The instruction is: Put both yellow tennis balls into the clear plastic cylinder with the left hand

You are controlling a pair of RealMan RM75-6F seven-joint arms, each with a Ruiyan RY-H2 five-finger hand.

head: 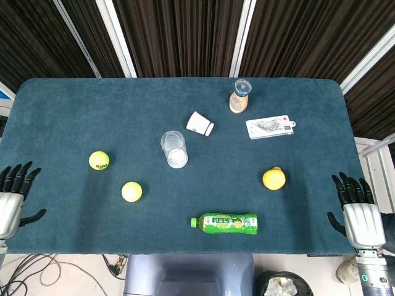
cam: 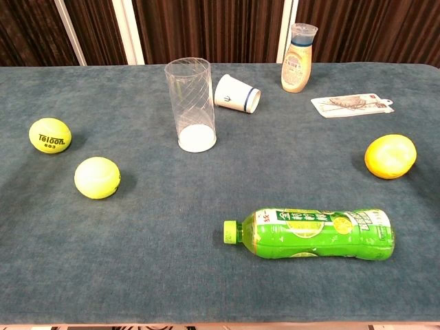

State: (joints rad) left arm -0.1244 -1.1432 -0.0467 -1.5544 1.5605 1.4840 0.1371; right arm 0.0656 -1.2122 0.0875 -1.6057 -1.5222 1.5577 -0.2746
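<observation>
tennis balls: Teloon ball [cam: 50,135] and plain ball [cam: 97,177] on table, apart
cylinder [cam: 191,104]: upright, empty
left hand [head: 13,200]: fingers spread, empty
right hand [head: 357,213]: fingers spread, empty

Left hand [head: 11,200] and right hand [head: 358,214] are hovering at opposite ends, fingers spread, holding nothing, palms facing down.

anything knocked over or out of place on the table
Two things lie on their sides: the white paper cup behind the clear cylinder, and the green drink bottle near the front edge, capped. The cylinder stands upright and empty. No spill shows.
</observation>
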